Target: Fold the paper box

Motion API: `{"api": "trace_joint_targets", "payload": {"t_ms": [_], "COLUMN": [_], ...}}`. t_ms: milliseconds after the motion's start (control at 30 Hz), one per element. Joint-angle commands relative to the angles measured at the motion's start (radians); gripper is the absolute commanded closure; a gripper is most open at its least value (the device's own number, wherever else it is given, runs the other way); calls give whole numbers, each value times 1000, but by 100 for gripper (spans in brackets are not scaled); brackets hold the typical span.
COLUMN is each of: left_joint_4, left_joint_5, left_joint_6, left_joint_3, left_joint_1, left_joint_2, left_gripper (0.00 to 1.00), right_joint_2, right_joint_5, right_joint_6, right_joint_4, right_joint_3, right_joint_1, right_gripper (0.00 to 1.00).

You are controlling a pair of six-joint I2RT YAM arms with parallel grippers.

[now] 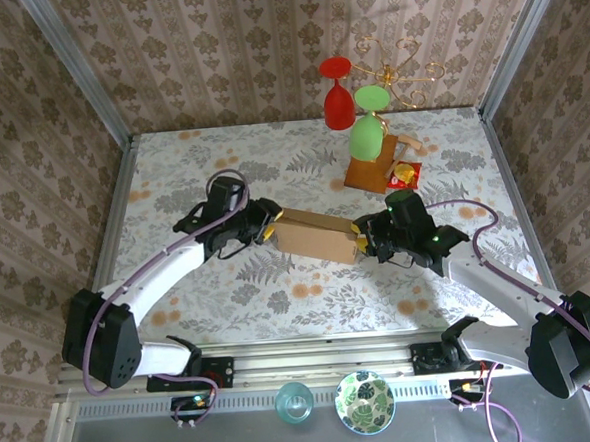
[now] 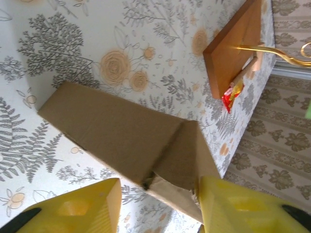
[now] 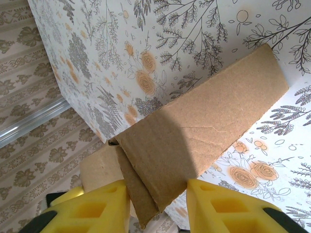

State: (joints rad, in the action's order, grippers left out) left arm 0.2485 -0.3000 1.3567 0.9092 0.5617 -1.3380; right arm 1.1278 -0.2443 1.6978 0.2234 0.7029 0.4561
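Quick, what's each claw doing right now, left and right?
Left claw: open, its fingers straddling one end of the paper box.
Right claw: part open, astride the paper box's other end.

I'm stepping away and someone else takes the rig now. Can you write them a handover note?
Left gripper: open, the box end between its fingers, with a gap on one side.
Right gripper: part open, astride the other end.
The box sits mid-table, between the two arms.
Done: main panels folded over along the creases.
Left: end flaps still look loose; tuck them and close up.
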Motion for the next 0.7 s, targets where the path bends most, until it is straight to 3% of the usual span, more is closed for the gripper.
{"api": "trace_joint_targets", "payload": {"t_ms": [0, 267, 533, 667], "left_joint_4": [-35, -76, -57, -58], "left_joint_5": [5, 17, 35, 44], "left_joint_6": [32, 53, 43, 7], "left_joint_3": [-45, -114, -133, -141], "left_joint_1": [2, 3, -2, -12], "left_joint_2": [-2, 3, 45, 68], "left_gripper": [58, 85, 91, 91], "right_joint_2": [30, 34, 37, 51], "right_joint_5": [12, 7, 5, -2], "right_joint_6": [-16, -25, -46, -137], "right_joint_4": [63, 68, 84, 139], "right_joint_3": [-22, -28, -20, 33], "right_joint_1": [3, 1, -2, -10], "right_gripper": [65, 66, 69, 68]}}
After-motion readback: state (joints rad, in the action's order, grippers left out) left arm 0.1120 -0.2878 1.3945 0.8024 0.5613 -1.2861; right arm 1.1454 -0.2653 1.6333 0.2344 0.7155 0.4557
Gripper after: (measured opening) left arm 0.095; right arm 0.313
